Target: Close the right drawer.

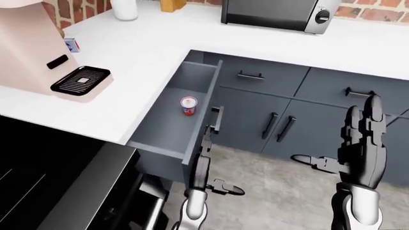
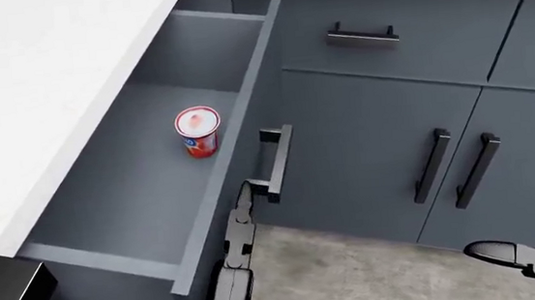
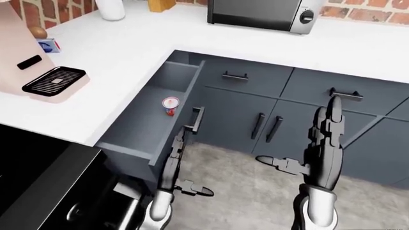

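Note:
The grey drawer [image 2: 136,198] under the white counter's corner stands pulled far out, its front panel [image 2: 235,109] seen edge-on. Inside stands a red and white cup [image 2: 197,131]. The black bar handle [image 2: 276,162] sticks out from the panel. My left hand [image 1: 204,158] is open, its straight fingers [image 2: 240,221] pointing up along the outer face of the panel just below the handle, thumb spread to the right. My right hand [image 1: 348,143] is open and raised at the right of the left-eye view, holding nothing.
A shut drawer [image 2: 364,36] and two cabinet doors [image 2: 383,140] with vertical handles are right of the open drawer. A coffee machine [image 1: 38,52] and a microwave [image 1: 274,12] stand on the counter. A black stove [image 1: 51,182] fills the lower left.

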### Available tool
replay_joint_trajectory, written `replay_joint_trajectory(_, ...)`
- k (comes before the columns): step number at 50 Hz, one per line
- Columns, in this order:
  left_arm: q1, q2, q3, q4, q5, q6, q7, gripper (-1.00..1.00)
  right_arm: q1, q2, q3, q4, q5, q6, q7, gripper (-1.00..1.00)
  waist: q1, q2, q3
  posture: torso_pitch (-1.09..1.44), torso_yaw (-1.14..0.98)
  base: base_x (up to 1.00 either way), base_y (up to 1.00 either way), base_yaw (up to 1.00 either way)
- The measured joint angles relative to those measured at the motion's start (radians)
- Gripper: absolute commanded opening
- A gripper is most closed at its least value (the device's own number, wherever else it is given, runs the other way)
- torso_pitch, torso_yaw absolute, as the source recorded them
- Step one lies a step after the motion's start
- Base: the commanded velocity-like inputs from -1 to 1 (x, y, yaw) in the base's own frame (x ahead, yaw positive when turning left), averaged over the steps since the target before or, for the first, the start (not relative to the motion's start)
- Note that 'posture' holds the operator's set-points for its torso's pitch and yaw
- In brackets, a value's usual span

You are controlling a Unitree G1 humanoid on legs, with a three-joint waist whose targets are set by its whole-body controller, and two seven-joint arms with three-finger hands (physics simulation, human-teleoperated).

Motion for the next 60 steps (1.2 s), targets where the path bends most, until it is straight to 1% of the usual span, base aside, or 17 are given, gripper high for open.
replay_joint_trajectory(9, -0.029, -0.011, 0.014, 0.063, -0.004, -0.018, 0.053, 1.00, -0.001, -0.001, 0.002, 0.014, 0.001, -0.010, 0.001, 1.00, -0.004, 0.000, -0.001, 0.00, 0.00, 0.00, 0.00, 0.00)
replay_joint_trajectory(14, -0.037, -0.014, 0.020, 0.071, -0.004, -0.014, 0.067, 1.00, -0.005, -0.003, 0.003, 0.017, 0.000, -0.010, 0.000, 1.00, -0.005, -0.001, -0.001, 0.00, 0.00, 0.00, 0.00, 0.00)
replay_joint_trajectory(28, -0.043, -0.013, 0.030, 0.086, -0.017, -0.019, 0.082, 1.00, -0.007, -0.005, 0.009, 0.036, -0.002, -0.018, 0.001, 1.00, -0.007, -0.001, -0.003, 0.00, 0.00, 0.00, 0.00, 0.00)
replay_joint_trajectory(40, -0.046, -0.004, 0.041, 0.089, -0.032, -0.026, 0.079, 1.00, -0.003, 0.002, 0.016, -0.011, -0.011, 0.008, -0.002, 1.00, -0.010, -0.001, -0.003, 0.00, 0.00, 0.00, 0.00, 0.00)
replay_joint_trajectory(50, -0.067, 0.010, 0.075, 0.132, -0.038, -0.073, 0.088, 1.00, -0.010, -0.001, 0.019, -0.007, -0.017, 0.018, 0.000, 1.00, -0.015, 0.000, -0.005, 0.00, 0.00, 0.00, 0.00, 0.00)
replay_joint_trajectory(60, -0.089, 0.009, 0.098, 0.156, -0.044, -0.078, 0.133, 1.00, -0.010, -0.001, 0.021, -0.003, -0.016, 0.016, 0.001, 1.00, -0.018, 0.003, -0.005, 0.00, 0.00, 0.00, 0.00, 0.00)
